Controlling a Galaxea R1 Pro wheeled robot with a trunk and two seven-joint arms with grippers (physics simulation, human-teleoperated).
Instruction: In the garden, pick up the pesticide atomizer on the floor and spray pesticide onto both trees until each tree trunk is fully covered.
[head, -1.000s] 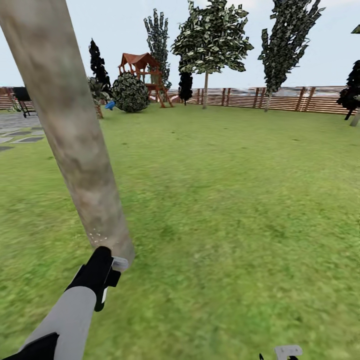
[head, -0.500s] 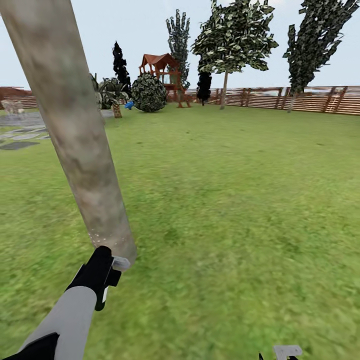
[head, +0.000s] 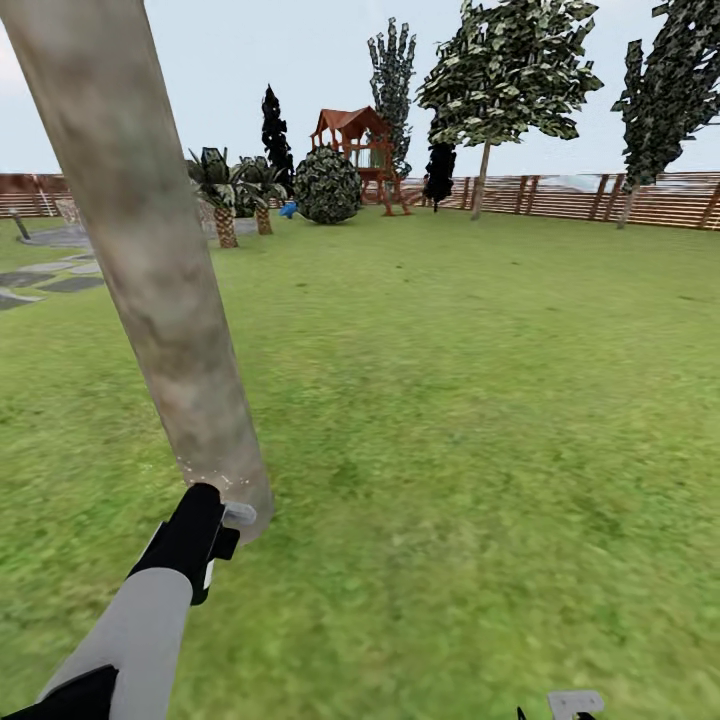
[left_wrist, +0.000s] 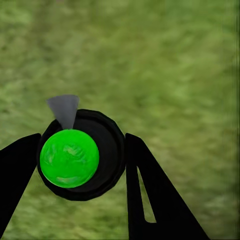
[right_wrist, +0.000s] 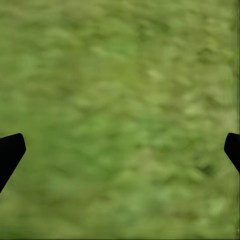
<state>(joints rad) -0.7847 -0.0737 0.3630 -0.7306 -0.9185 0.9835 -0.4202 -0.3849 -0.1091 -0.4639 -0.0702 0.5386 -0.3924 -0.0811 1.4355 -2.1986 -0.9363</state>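
Left gripper (left_wrist: 80, 160) pinches the pesticide atomizer (left_wrist: 75, 156) beside the tree trunk (head: 150, 260) at 10 o'clock; right gripper (right_wrist: 120, 150) spread over grass (right_wrist: 120, 75).

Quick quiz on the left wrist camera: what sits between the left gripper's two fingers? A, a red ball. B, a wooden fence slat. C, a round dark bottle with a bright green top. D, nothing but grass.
C: in the left wrist view the left gripper has its black fingers on either side of a round, near-black pesticide atomizer with a bright green top and a small grey nozzle, above the grass.
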